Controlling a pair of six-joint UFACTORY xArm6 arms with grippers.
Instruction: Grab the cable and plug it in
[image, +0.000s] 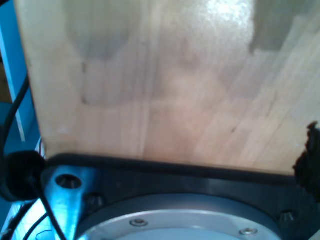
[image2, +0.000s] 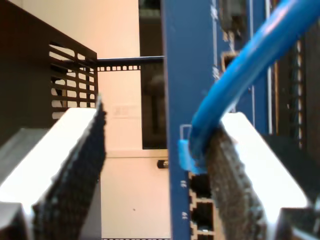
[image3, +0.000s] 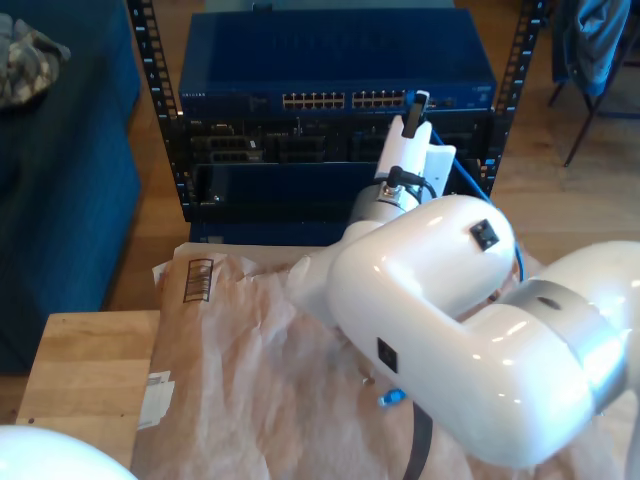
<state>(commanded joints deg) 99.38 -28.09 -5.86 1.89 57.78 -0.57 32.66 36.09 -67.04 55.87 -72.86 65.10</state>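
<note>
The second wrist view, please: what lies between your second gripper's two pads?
Mostly open air. The cable runs along one pad, its plug at the blue switch; the other pad touches nothing.

Cable: thin, bright blue, round jacket. In the second wrist view its translucent blue plug sits against the blue switch front panel, at the port just above the visible row of empty ports; whether it is fully seated I cannot tell. From the plug the cable curves away from the panel and out of frame. In the exterior view the cable runs down from the panel's port row on the exterior view's right, behind the white arm. A second blue plug end lies on brown paper well below the panel.
</note>
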